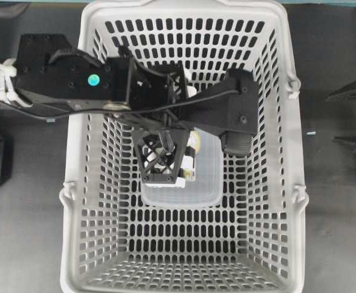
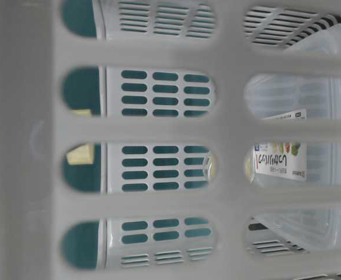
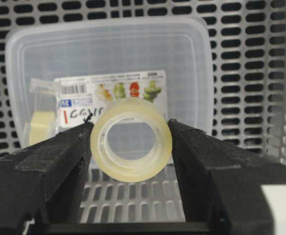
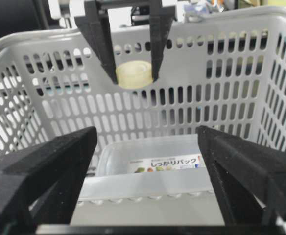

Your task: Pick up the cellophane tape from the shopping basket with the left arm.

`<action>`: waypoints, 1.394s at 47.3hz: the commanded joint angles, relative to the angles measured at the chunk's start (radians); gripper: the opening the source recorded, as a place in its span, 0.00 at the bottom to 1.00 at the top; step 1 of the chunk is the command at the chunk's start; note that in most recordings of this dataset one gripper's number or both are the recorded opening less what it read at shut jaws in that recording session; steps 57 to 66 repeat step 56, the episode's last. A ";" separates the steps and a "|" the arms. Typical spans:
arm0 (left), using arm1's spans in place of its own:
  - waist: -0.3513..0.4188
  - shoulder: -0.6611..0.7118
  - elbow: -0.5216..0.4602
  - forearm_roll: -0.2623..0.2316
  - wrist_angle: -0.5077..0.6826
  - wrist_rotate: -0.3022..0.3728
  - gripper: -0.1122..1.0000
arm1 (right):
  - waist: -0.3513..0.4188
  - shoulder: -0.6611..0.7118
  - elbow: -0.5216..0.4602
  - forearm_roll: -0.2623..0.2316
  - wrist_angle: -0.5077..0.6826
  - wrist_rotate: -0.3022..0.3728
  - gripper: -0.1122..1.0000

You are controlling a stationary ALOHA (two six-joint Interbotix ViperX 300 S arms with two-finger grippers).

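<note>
- While the left arm (image 1: 62, 76) reached in over the shopping basket (image 1: 281, 152) from the side, its gripper (image 3: 131, 147) was clamped on the cellophane tape (image 3: 131, 146), one black finger (image 3: 59, 161) pressed to each side of the pale yellow roll.
- Seen from the left wrist, the roll stood on edge between the fingers with its open core facing the camera, and the translucent food box showed through the hole.
- From the right wrist view the tape (image 4: 134, 74) hung up at the height of the far wall's upper slots, well clear of the basket floor, pinched at the tips of the two dark fingers coming down from above.
- Below it, on the floor of the basket, lay a translucent food box (image 4: 148, 169) with a white printed label (image 4: 165, 164) facing up; the tape was apart from it.
- From overhead the lattice-patterned gripper (image 1: 163, 160) sat over the left part of that box, and the roll itself was mostly hidden under the black parts.
- Behind the roll, in the left wrist view, a clear tape dispenser lay against the box's label.
- The right gripper (image 4: 148, 161) was held spread wide, nothing between its fingers, pointed at the basket from outside its rim.
- At table level the basket wall, blurred and close, and the box's label behind it could be made out.
</note>
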 commanded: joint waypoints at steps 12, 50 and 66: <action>0.000 -0.011 -0.028 0.005 0.014 -0.005 0.55 | 0.002 0.002 -0.009 0.002 -0.011 0.000 0.82; 0.002 -0.011 -0.028 0.003 0.031 -0.006 0.55 | 0.002 0.003 -0.008 0.002 -0.029 0.002 0.82; 0.002 -0.011 -0.028 0.003 0.041 -0.006 0.55 | 0.002 0.003 -0.009 0.002 -0.031 0.002 0.82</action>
